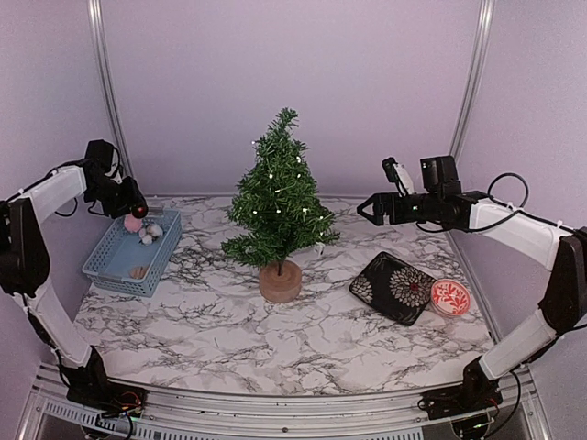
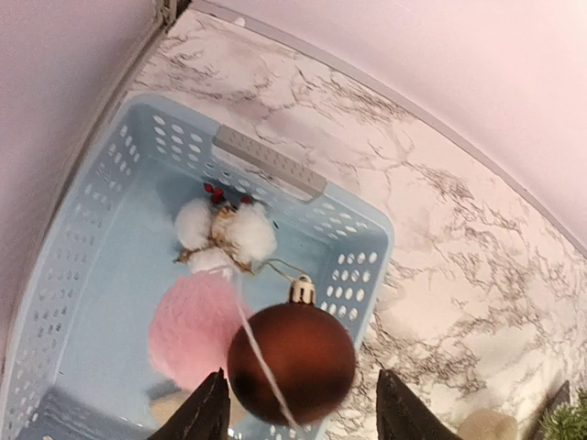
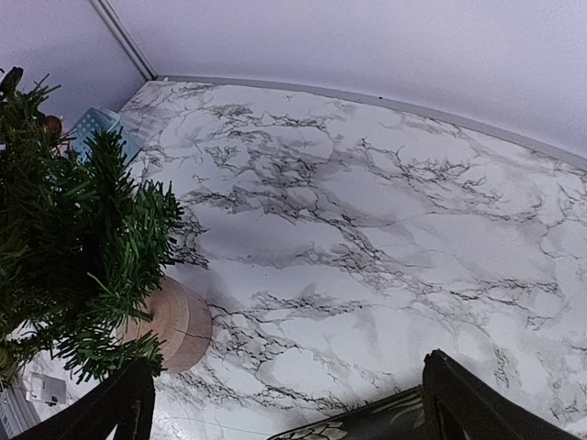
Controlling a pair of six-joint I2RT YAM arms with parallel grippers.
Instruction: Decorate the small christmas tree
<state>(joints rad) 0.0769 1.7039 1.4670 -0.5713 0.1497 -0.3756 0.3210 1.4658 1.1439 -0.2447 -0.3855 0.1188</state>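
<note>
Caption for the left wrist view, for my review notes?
Left tool is part open beside a dark red glossy bauble over the light blue perforated plastic basket.

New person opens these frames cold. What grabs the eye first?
The small christmas tree at table centre, speckled with tiny white dots, on its wooden stump. Next, the left gripper part open beside a dark red bauble over the blue basket at the table's left edge. The right gripper hangs open right of the tree, near a black floral plate.

White shells, black joints and looping black cables mark the left arm [image 1: 55, 188] and right arm [image 1: 518, 227]; fingers [image 3: 477, 403] appear matte black.
</note>
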